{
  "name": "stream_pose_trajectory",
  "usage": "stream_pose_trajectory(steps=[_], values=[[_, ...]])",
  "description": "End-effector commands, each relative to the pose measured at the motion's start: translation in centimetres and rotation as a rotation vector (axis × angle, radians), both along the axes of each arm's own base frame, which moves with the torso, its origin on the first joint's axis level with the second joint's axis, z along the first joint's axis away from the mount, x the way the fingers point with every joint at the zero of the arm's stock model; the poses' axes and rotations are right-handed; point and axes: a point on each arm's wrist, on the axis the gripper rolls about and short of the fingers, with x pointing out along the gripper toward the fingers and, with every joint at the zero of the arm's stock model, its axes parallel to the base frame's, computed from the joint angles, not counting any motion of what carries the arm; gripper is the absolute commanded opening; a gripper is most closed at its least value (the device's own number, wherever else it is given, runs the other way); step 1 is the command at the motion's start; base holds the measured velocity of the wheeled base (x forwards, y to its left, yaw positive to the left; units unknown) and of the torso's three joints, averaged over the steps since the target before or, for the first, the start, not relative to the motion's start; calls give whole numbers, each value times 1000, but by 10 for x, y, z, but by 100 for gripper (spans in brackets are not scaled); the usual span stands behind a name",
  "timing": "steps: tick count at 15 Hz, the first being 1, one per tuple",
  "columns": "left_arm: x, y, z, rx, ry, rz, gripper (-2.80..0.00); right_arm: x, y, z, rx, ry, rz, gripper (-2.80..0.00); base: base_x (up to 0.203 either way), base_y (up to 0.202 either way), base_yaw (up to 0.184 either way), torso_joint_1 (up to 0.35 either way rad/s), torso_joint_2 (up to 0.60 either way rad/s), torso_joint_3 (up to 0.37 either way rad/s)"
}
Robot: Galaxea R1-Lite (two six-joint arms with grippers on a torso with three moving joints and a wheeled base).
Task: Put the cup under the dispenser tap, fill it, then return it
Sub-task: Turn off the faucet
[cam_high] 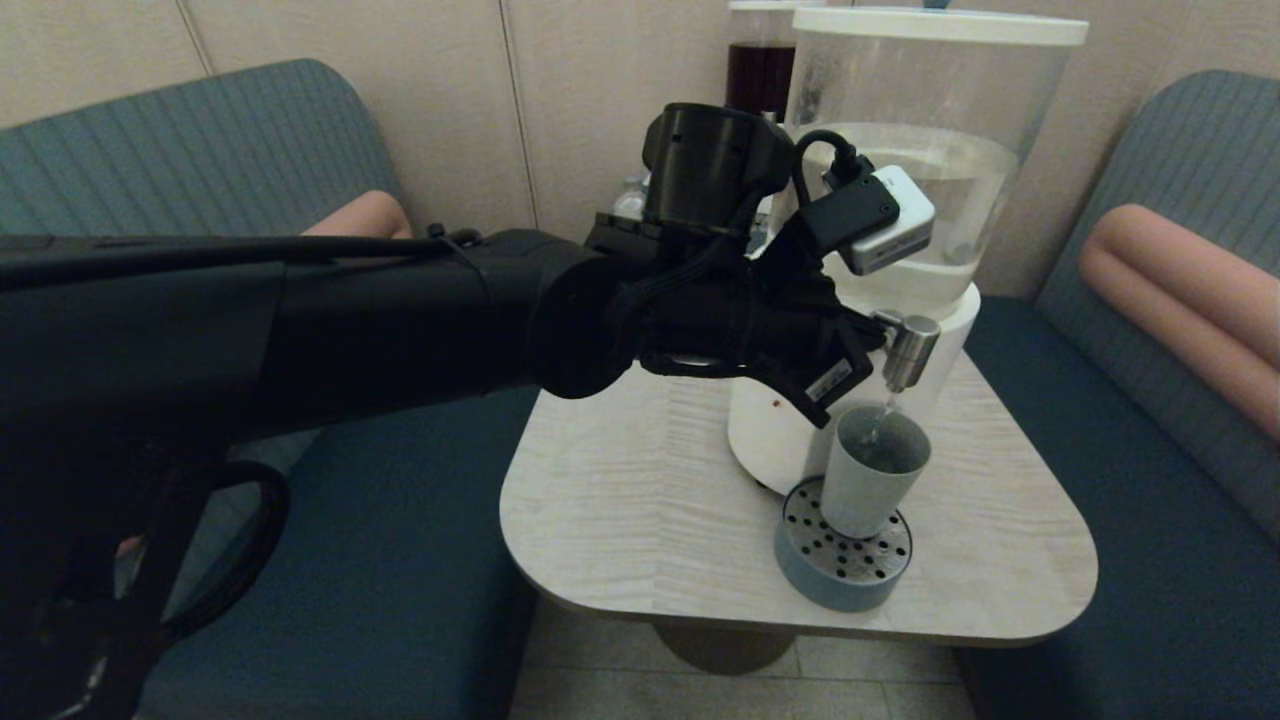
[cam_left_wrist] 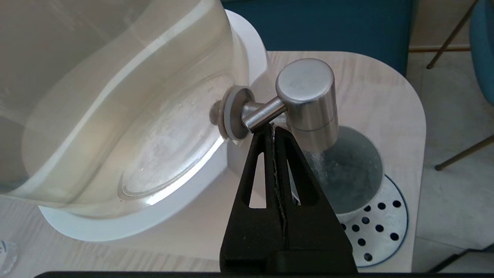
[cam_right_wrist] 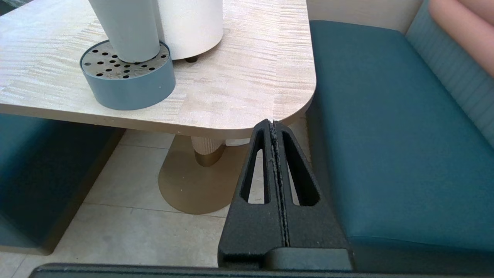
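Observation:
The grey-blue cup (cam_high: 872, 470) (cam_left_wrist: 351, 173) (cam_right_wrist: 125, 27) stands upright on the round perforated drip tray (cam_high: 840, 575), directly under the brushed-steel dispenser tap (cam_high: 908, 350) (cam_left_wrist: 307, 96). A thin stream of clear liquid runs from the tap into the cup, which holds some liquid. My left gripper (cam_high: 862, 335) (cam_left_wrist: 272, 129) is shut, with nothing between its fingers, and its tips touch the tap's horizontal stem just behind the spigot. My right gripper (cam_right_wrist: 273, 123) is shut and empty, hanging low off the table's near right corner, out of the head view.
The large clear tank on its white base (cam_high: 930, 150) stands at the back of the pale wooden table (cam_high: 640, 500). A narrower dark-liquid dispenser (cam_high: 760, 70) and a small clear bottle (cam_high: 630, 195) are behind it. Teal benches flank the table.

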Motion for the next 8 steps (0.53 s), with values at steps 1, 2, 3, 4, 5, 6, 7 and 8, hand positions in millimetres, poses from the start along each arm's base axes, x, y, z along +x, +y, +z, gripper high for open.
stream_pose_trajectory(steps=[1,2,3,4,5,6,7,8], values=[[0,-1,1,-10,-13,-5,-280,1,0,-4,0,15,0,-280,0,0,0,0,0,0],[0,-1,2,-14,-17,-3,-280,1,0,-4,0,14,0,-280,0,0,0,0,0,0],[1,-1,3,-22,-26,-3,-280,1,0,-4,0,15,0,-280,0,0,0,0,0,0],[1,-2,4,-35,-39,-1,-280,1,0,-4,0,15,0,-280,0,0,0,0,0,0],[2,-2,5,-45,-52,10,-280,1,0,-4,0,15,-1,-280,0,0,0,0,0,0],[2,-2,6,-52,-63,20,-280,1,0,-4,0,14,0,-280,0,0,0,0,0,0],[3,-2,8,-61,-72,24,-280,1,0,-4,0,14,0,-280,0,0,0,0,0,0],[3,-2,9,-70,-81,25,-280,1,0,-4,0,15,0,-280,0,0,0,0,0,0]])
